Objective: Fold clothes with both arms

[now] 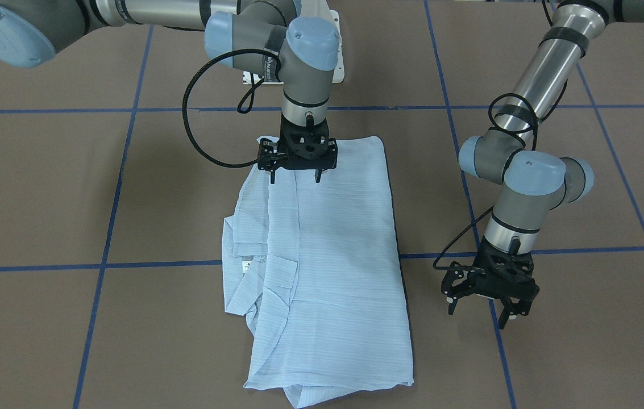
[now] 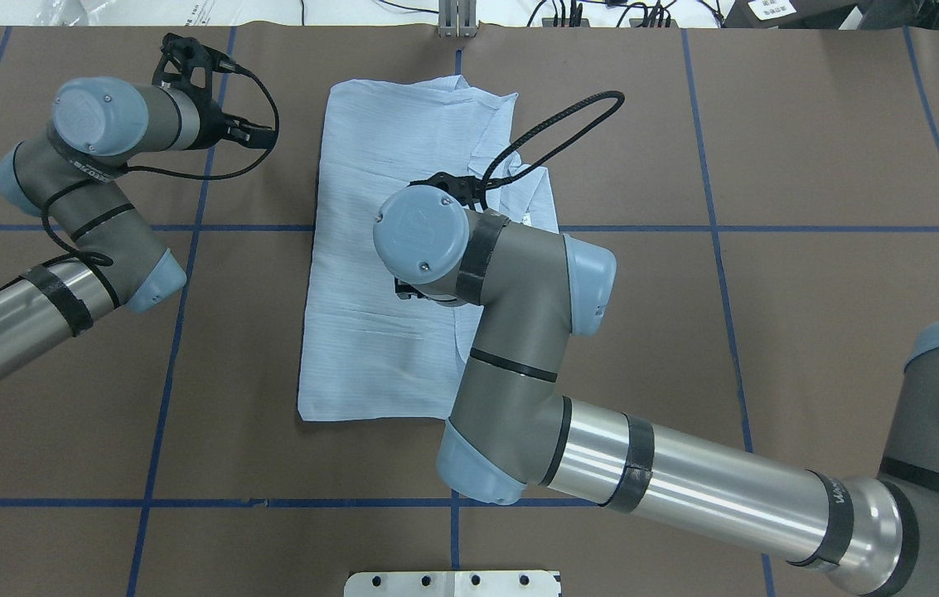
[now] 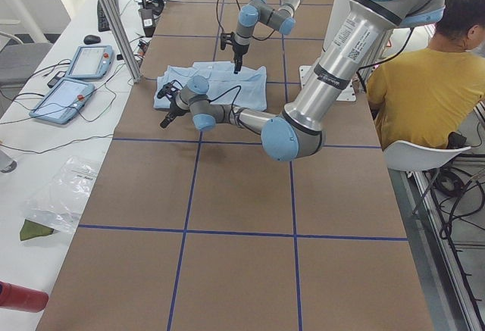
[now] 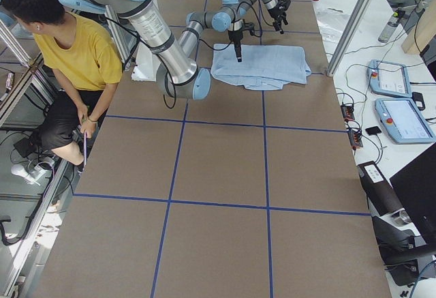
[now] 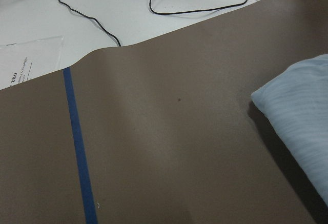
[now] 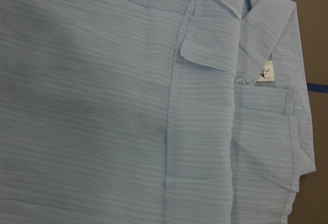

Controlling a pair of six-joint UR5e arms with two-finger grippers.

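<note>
pale blue striped cloth tells how far things have got. the shirt (image 1: 339, 255) lies flat on the brown table (image 1: 43, 187) as a long narrow block, several layers thick, running from the robot's side out toward the far edge. its side toward the left arm is a clean straight fold. the other side is rougher: the collar (image 6: 218, 39) and the white neck label (image 6: 267, 72) sit there, and cloth spills out past the line of the block. at the end away from the robot a lower layer pokes out from under the top one.

the right gripper (image 1: 294, 177) hangs over the end of the shirt nearest the robot, pointing down, with its fingers spread apart and holding nothing. i cannot tell for sure whether the tips touch the cloth, though the side views suggest a gap. the left gripper (image 1: 478, 315) is off the shirt, over bare table near the straight edge and toward the far half. it is also spread wide and empty.

as i read it, the lengthwise folds look done, since no sleeve hangs loose outside the block. what seems left is bringing one end over the other, once or twice, to make a compact pile, and perhaps tidying the collar side. neither arm has a hold on the cloth, so that crosswise fold is not yet begun.
</note>
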